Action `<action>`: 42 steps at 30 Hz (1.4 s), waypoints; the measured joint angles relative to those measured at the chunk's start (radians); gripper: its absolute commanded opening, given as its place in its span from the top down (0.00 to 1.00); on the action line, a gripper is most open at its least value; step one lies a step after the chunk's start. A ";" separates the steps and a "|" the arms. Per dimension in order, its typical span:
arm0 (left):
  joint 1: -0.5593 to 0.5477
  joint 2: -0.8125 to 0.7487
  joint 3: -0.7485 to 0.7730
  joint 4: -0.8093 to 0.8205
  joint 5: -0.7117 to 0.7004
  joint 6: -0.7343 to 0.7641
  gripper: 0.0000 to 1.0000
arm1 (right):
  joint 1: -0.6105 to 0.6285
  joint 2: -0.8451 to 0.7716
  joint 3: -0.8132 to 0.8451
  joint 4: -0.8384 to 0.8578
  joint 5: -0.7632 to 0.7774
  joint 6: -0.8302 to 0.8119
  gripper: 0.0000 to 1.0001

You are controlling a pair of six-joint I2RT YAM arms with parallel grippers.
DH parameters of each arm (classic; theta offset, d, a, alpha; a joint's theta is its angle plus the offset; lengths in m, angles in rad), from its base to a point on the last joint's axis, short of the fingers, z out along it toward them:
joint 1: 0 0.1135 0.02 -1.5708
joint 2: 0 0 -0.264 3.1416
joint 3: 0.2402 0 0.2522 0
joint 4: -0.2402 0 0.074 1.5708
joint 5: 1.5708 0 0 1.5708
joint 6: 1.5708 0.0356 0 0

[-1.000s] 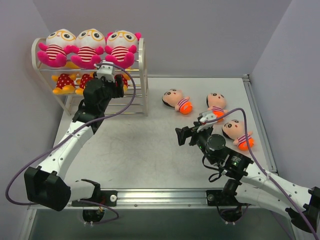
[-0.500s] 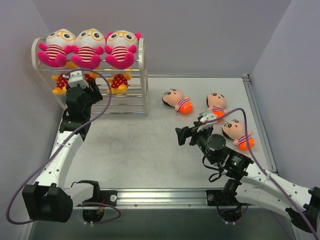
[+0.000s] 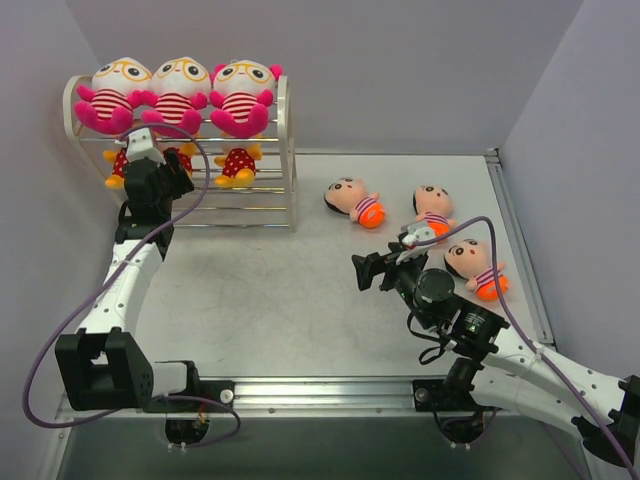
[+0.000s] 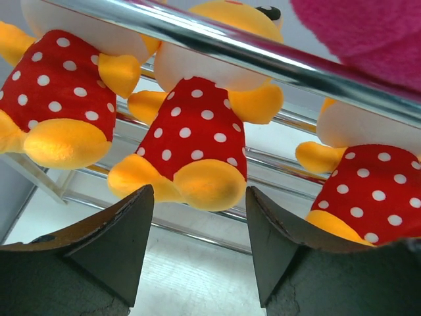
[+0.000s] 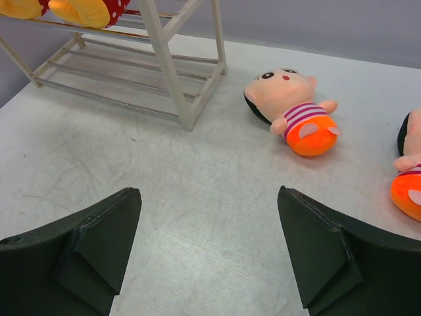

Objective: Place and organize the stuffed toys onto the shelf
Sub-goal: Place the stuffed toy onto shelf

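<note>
The cream shelf [image 3: 288, 150] stands at the back left. Three pink toys [image 3: 178, 96] sit on its top tier. Three yellow toys in red dotted dresses [image 3: 238, 163] sit on the middle tier; the middle one [image 4: 197, 135] is at the centre of the left wrist view. My left gripper [image 3: 178, 166] is open and empty, just in front of that toy's feet. Three black-haired toys lie on the table: one [image 3: 353, 201] at centre back, one [image 3: 433, 212] to its right, one [image 3: 475, 267] nearer. My right gripper [image 3: 362, 272] is open and empty above bare table, short of the first one [image 5: 293, 108].
The shelf's bottom tier [image 5: 118, 79] holds nothing that I can see. Grey walls close in the left, back and right. A metal rail [image 3: 320, 390] runs along the near edge between the arm bases.
My left arm has swung left along the middle tier, from its right end to the left-centre, and closer to the toys. The right arm has barely moved.
</note>
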 measured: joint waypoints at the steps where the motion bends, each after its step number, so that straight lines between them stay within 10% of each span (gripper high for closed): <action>1: 0.007 0.005 0.003 0.003 0.005 0.000 0.34 | 0.000 0.000 0.000 0.000 0.000 0.000 0.13; 9: 0.021 0.044 0.020 0.005 0.032 0.007 0.42 | 0.000 0.000 0.000 0.000 0.000 0.000 0.13; 20: 0.022 0.051 0.020 0.050 0.119 0.053 0.96 | 0.000 0.000 0.000 0.000 0.000 0.000 0.13; 42: 0.023 0.087 0.008 0.094 0.248 0.089 0.91 | 0.000 0.006 0.000 0.000 0.000 0.000 0.13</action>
